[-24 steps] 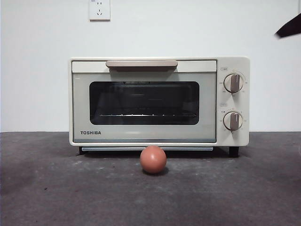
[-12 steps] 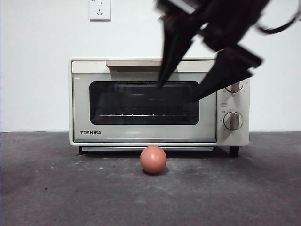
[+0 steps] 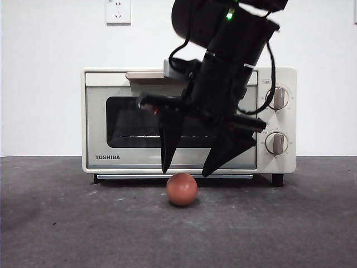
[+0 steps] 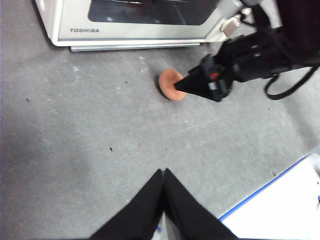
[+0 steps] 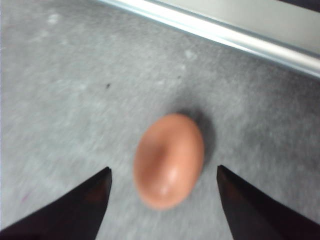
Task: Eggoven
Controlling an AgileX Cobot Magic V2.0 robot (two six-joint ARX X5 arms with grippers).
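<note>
Gray table [image 3: 67, 234], right pincer [image 3: 186, 169] now over egg [image 3: 182, 189]

wall [image 3: 50, 84]: plain white | socket [image 3: 117, 11]: white, high | tabletop [image 3: 67, 223]: dark grey, mottled

The grey table [image 3: 67, 223] (scuffed) carries the toaster oven [image 3: 100, 128] at its back edge, the egg [image 3: 182, 189] just before it.

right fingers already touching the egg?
No: the right gripper is open, its black fingers clear of the small reddish-brown egg between them.
</note>
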